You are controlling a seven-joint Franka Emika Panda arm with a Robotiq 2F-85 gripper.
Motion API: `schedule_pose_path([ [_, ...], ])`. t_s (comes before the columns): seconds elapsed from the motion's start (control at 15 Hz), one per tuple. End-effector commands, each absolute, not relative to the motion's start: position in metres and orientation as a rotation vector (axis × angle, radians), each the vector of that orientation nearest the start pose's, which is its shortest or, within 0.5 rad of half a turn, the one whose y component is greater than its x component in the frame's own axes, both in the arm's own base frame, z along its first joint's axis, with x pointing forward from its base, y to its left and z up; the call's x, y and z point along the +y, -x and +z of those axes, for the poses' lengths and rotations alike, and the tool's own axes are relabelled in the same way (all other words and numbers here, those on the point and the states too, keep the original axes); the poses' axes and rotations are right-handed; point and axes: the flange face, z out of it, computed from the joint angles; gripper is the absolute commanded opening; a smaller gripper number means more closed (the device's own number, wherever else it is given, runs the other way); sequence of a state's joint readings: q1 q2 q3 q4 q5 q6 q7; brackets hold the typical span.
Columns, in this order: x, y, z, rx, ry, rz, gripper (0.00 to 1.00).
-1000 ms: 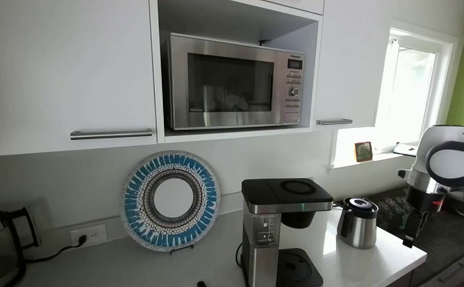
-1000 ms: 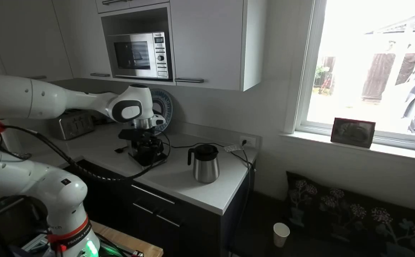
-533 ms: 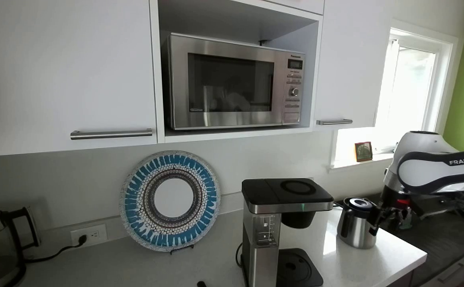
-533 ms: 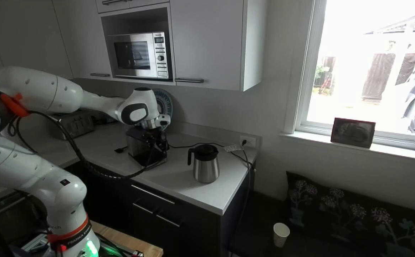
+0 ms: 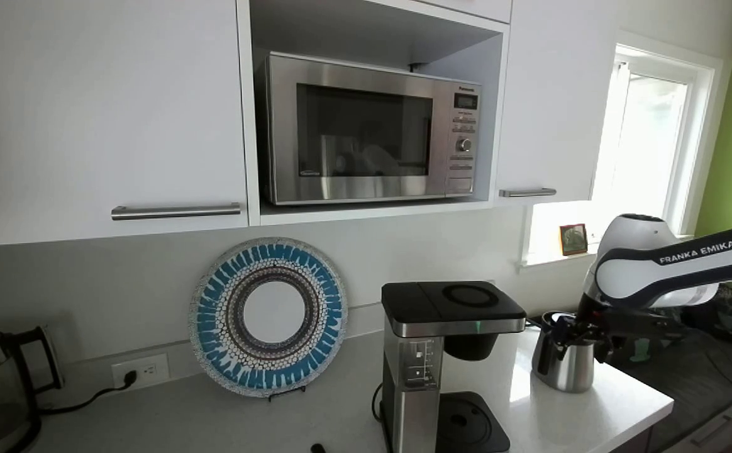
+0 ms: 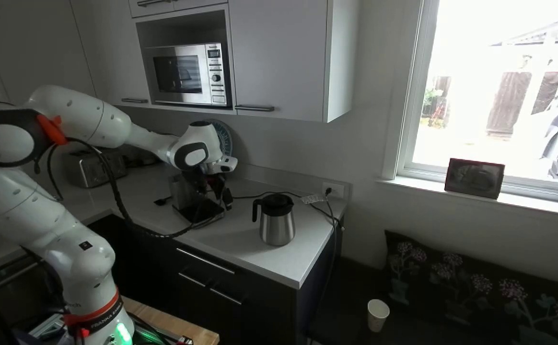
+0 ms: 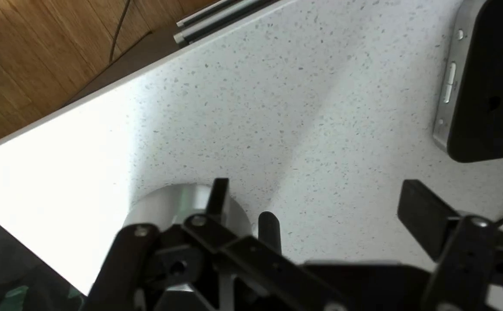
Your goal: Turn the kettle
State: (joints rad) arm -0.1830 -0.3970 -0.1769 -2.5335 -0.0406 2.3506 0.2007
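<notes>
The small steel kettle (image 6: pixel 277 229) with dark lid and black handle (image 6: pixel 255 211) stands upright on the white counter. It also shows in an exterior view (image 5: pixel 547 362), partly hidden behind my gripper (image 5: pixel 583 343). My gripper (image 6: pixel 214 196) hangs on the handle side of the kettle, in front of the coffee machine, with a gap to the handle. In the wrist view my gripper (image 7: pixel 317 196) is open and empty, its fingers wide apart. There the steel kettle body (image 7: pixel 160 207) lies partly hidden behind the left finger, and the black handle tip (image 7: pixel 269 226) shows just right of that finger.
The coffee machine (image 5: pixel 413 384) stands beside the kettle; its base also shows in the wrist view (image 7: pixel 493 108). The counter edge (image 7: pixel 117 86) runs along the kettle's side. A power cord (image 6: pixel 250 197) lies behind the kettle. A glassy kettle (image 5: pixel 1 390) stands far off.
My gripper has moved toward the kettle, leftward in one exterior view and rightward in the other, and has swung round. The kettle has not moved.
</notes>
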Motion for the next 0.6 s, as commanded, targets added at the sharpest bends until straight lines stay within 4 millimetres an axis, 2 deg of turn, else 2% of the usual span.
schedule_pose_path([
  [0.0, -0.153, -0.404, 0.432, 0.818, 2.993, -0.328, 1.00],
  [0.07, -0.153, -0.404, 0.433, 0.823, 2.991, -0.329, 1.00],
  [0.27, -0.174, -0.429, 0.437, 1.092, 2.883, -0.456, 1.00],
  [0.53, -0.189, -0.460, 0.447, 1.303, 2.784, -0.556, 1.00],
])
